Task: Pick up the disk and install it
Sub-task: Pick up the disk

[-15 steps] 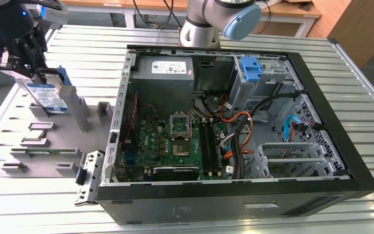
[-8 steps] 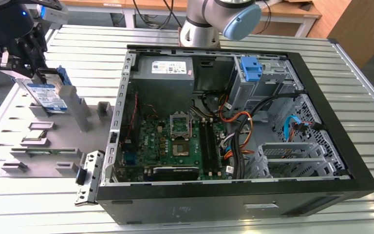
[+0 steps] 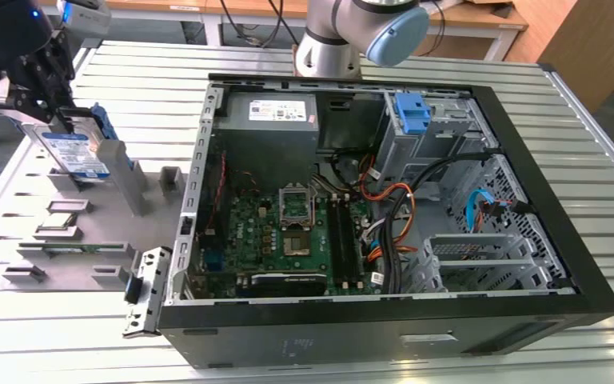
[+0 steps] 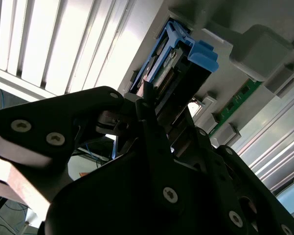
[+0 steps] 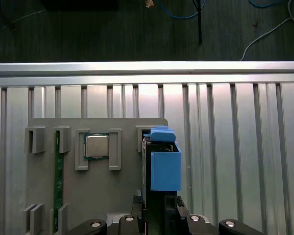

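Observation:
The disk (image 3: 76, 154) stands on edge in the grey holder tray (image 3: 73, 264) at the exterior view's left, its white-and-blue label facing out. In both wrist views its blue side rails (image 5: 165, 169) (image 4: 203, 54) show. My gripper (image 3: 70, 124) comes down onto its upper end. A black finger (image 5: 137, 201) lies along each flat side, and the gripper (image 5: 158, 203) is shut on the disk. The second wrist view shows the fingertips (image 4: 147, 98) pressed against the disk's end. The open computer case (image 3: 563, 264) lies to the exterior view's right of the tray.
The tray also carries a square silver processor chip (image 5: 97, 145) and a green memory stick (image 5: 58, 181). Inside the case sit a grey power supply (image 3: 269, 112), the motherboard (image 3: 285, 232), cables (image 3: 392, 208) and a blue-latched drive bay (image 3: 414, 112). The arm's base (image 3: 334, 40) stands behind the case.

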Robot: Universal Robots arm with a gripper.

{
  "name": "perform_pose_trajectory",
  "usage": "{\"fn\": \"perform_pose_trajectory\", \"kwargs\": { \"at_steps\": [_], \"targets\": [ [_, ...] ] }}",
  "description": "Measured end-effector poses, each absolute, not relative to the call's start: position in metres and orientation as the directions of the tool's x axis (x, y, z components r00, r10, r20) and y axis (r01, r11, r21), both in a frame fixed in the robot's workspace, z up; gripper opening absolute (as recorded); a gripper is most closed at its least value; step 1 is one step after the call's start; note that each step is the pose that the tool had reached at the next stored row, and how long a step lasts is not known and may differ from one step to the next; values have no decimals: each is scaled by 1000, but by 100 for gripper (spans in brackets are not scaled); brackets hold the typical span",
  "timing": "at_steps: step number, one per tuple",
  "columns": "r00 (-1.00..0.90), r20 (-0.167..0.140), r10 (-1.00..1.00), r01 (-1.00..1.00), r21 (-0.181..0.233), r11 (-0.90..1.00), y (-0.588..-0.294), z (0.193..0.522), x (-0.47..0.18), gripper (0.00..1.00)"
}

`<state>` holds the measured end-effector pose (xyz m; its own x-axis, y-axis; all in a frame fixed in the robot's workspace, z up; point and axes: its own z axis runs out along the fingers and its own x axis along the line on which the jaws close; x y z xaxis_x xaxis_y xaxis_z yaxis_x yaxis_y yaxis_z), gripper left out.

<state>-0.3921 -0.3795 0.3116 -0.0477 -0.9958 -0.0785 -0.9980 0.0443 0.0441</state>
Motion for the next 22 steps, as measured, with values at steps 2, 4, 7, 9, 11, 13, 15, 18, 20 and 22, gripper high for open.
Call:
{"fn": "perform_pose_trajectory", "kwargs": {
  "at_steps": [2,4,7,9,11,13,15,18,20,22],
  "targets": [
    [-48,-78,-996,-998,44,44,-379,312,-392,35],
    [-48,-79,-996,-998,44,44,-379,312,-392,35],
    [-48,-78,-996,-998,44,44,-379,312,-392,35],
    [-48,-78,-996,-998,44,44,-379,312,-392,35],
    [-48,-78,-996,-998,45,44,-379,314,-392,35],
    [-48,-78,-996,-998,44,44,-379,316,-392,35],
    [-48,-78,-996,-998,44,44,-379,319,-392,35],
    [-48,-79,-996,-998,44,44,-379,320,-392,35],
    [-48,-79,-996,-998,44,44,-379,320,-392,35],
    [-48,-78,-996,-998,45,44,-379,321,-392,35]
  ]
}}
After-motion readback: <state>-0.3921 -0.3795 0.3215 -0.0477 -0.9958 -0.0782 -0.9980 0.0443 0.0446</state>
